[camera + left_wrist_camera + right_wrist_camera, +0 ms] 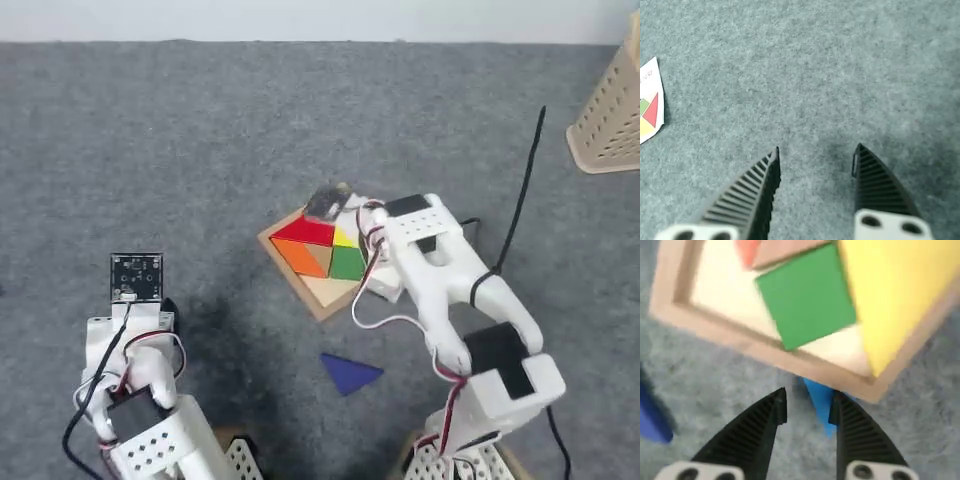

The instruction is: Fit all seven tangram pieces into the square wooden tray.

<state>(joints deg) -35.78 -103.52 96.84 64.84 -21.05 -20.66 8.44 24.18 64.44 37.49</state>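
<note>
The square wooden tray (318,303) lies mid-table and holds red (305,231), orange (296,257), yellow (343,238), green (347,262) and brown pieces. A dark blue triangle (350,372) lies on the carpet in front of the tray. My right gripper (809,393) is open just outside the tray rim (730,335). A light blue piece (821,399) lies on the carpet between its fingers, clear of one finger. The green square (805,295) and yellow piece (890,295) lie just beyond. My left gripper (818,148) is open over bare carpet at the table's near left.
A white card (650,102) printed with a tangram figure lies on the carpet off to one side of my left gripper. A beige slotted basket (610,110) stands at the far right. A black cable (520,200) runs behind the right arm. A dark part of my right gripper is over the tray's far corner.
</note>
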